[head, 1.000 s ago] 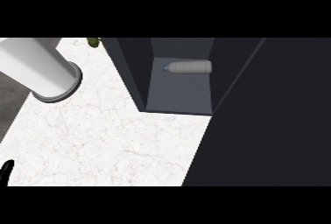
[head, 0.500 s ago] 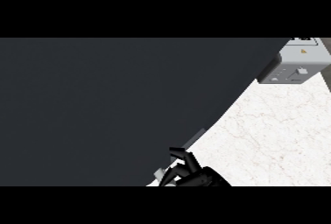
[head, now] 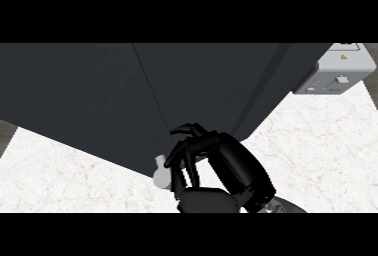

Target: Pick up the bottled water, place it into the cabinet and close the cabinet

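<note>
Right hand (head: 221, 170) low in the middle, black, seen from above, coming up from the lower edge, with a sliver of grey forearm (head: 284, 206) behind it at the lower right. Fingers (head: 193, 131) curled into hooks, tips up against the dark front of the cabinet (head: 88, 90), clasping nothing that shows.

Just left of the hand, a small pale handle (head: 159, 172) at the cabinet's lower edge; cannot tell whether the thumb reaches it.

Cabinet large and near-black, filling the upper and left parts of the view, its lower edge slanting from the left side down to the hand, then climbing toward the right. A thin straight seam (head: 151, 95) running down its front from the top toward the handle, the fronts on either side meeting at an angle.

Bottle out of sight; cannot tell from here where it is.

White marbled counter (head: 317, 150) to the right of the cabinet and again at the lower left. At the upper right, a light grey box (head: 334, 75) with small switches on its face, partly tucked behind the cabinet's corner.
</note>
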Available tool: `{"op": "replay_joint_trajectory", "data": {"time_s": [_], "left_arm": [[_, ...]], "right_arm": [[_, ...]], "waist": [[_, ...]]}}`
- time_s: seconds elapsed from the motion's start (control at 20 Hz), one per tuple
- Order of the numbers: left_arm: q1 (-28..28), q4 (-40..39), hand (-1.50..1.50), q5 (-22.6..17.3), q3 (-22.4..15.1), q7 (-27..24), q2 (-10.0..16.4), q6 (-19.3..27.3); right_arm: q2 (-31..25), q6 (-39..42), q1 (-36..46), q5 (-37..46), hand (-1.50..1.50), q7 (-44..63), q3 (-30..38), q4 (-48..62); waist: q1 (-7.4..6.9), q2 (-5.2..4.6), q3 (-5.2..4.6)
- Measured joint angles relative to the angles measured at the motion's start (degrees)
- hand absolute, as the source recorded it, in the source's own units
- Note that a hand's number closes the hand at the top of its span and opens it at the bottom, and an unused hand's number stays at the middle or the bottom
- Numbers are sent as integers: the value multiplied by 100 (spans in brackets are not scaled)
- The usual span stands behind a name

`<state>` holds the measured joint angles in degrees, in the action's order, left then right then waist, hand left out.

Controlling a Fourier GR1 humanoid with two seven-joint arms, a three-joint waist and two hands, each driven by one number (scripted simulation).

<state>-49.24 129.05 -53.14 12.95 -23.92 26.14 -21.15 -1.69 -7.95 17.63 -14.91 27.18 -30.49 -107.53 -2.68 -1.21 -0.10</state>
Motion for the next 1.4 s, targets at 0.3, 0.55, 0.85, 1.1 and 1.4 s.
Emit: {"op": "replay_joint_trajectory", "data": {"time_s": [0.3,0.55,0.85,1.1,1.4], "left_arm": [[-182,-133,-150,-227,320,-30,-50,-384],[-385,-157,-150,-467,670,-8,-115,-675],[-557,-206,-150,-843,1072,188,-162,-1026],[-444,-356,-150,-919,1181,371,-230,-1156],[-342,-339,-150,-1015,1217,577,-228,-1199]], "right_arm": [[91,418,976,-713,150,-70,851,1052],[22,903,1599,-992,150,-430,1538,1834],[-86,1748,2120,-1293,150,-811,1956,2716],[-28,2061,2361,-1261,150,-1000,2014,3170],[-26,2328,2502,-1567,150,-1033,2121,3421]], "waist": [[-7,-23,-36],[34,34,-17],[88,127,20],[182,201,79],[232,228,158]]}}
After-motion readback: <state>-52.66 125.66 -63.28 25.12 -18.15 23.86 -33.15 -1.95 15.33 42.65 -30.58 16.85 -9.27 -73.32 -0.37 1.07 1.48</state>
